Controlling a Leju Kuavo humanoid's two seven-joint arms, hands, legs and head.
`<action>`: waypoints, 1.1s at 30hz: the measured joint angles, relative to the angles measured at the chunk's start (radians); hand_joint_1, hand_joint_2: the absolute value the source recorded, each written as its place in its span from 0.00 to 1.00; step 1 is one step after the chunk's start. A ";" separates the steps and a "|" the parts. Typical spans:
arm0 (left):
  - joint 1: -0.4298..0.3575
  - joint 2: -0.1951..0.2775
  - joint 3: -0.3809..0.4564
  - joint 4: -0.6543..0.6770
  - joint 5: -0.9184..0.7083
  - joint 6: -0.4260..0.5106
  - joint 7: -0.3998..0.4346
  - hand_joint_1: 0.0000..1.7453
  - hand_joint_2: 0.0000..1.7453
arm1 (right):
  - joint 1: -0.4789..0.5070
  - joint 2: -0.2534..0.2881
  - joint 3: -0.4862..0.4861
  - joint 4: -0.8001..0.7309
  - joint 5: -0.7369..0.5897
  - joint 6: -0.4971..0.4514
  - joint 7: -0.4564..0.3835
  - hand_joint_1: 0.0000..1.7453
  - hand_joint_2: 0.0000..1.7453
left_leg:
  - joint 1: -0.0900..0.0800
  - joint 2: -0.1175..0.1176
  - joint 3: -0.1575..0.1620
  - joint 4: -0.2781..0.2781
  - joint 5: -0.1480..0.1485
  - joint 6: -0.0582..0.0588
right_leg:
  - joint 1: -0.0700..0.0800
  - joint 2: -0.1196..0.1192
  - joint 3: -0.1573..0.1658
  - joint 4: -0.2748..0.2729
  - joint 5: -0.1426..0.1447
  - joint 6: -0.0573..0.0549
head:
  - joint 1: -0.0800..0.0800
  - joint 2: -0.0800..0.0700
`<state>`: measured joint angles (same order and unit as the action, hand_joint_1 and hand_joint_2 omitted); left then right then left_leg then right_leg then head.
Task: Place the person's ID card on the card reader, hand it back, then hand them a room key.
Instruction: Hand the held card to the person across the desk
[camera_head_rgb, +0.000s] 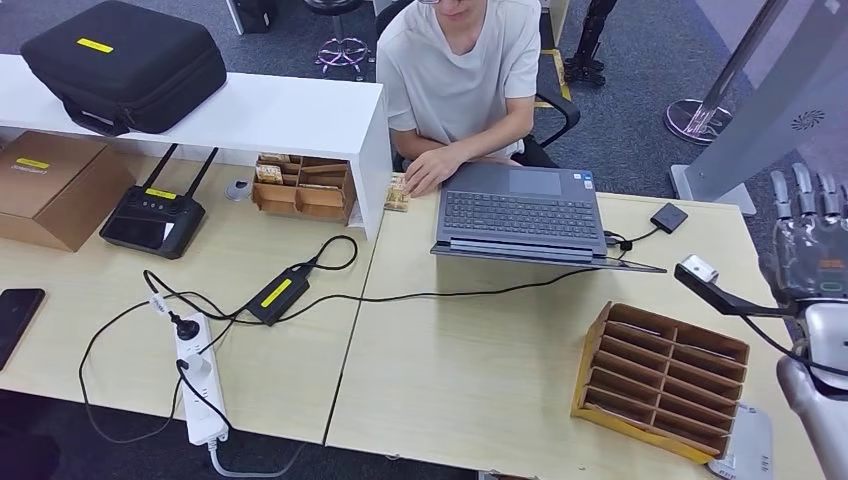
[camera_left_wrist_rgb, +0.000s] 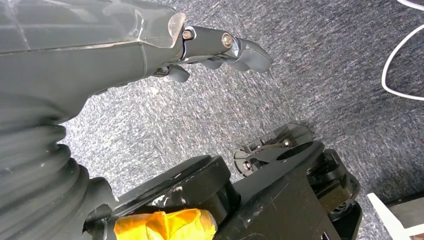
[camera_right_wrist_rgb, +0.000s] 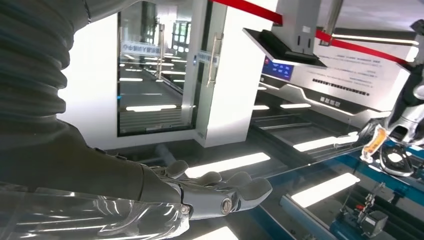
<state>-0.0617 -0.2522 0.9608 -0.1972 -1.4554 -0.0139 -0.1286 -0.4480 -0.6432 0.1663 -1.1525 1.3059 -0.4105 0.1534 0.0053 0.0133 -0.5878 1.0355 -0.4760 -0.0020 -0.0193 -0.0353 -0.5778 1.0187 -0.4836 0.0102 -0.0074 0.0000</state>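
Fingers of the right hand (camera_head_rgb: 808, 235) stand straight and a little apart, raised at the right end of the table (camera_head_rgb: 480, 370) with nothing in them; the right wrist view shows the same flat, empty hand against the room beyond. That raised, extended pose reads as a hand presented to receive something, which would fit the start of the task. The left hand (camera_left_wrist_rgb: 220, 47) hangs low over grey carpet, its fingers extended with nothing between them, seemingly parked out of the way. Across the table a person (camera_head_rgb: 460, 70) sits behind an open laptop (camera_head_rgb: 520, 215), one hand resting beside it. No ID card, room key or card reader can be made out for certain; a wooden slotted rack (camera_head_rgb: 660, 380) near the robot's right side may be where keys belong, though its slots look bare.
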 joint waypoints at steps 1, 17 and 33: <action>0.000 0.000 0.000 0.000 0.001 0.000 0.002 0.00 1.00 | 0.001 -0.011 -0.001 0.003 0.016 0.007 0.008 0.00 1.00 | -0.001 0.000 0.000 0.000 0.000 0.000 | 0.000 0.000 0.000 0.000 0.000 0.000 | 0.000 0.000; -0.002 -0.001 0.000 0.000 -0.003 0.018 0.035 0.00 1.00 | 0.086 -0.210 -0.083 0.051 0.103 0.098 0.085 0.00 1.00 | -0.001 0.000 -0.001 0.000 0.000 0.000 | 0.000 0.000 -0.001 0.000 0.000 0.000 | 0.000 0.000; -0.004 -0.005 0.000 0.000 -0.005 0.041 0.057 0.00 1.00 | 0.383 -0.282 -0.394 0.095 0.065 0.171 0.125 0.00 1.00 | -0.002 -0.001 -0.001 0.000 -0.002 0.003 | -0.002 -0.002 -0.001 -0.001 -0.001 0.001 | 0.000 0.000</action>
<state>-0.0653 -0.2576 0.9608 -0.1972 -1.4607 0.0273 -0.0718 -0.0652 -0.9247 -0.2276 -1.0573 1.3711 -0.2392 0.2781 0.0030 0.0125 -0.5886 1.0355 -0.4779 0.0011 -0.0213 -0.0368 -0.5792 1.0179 -0.4843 0.0112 -0.0078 0.0000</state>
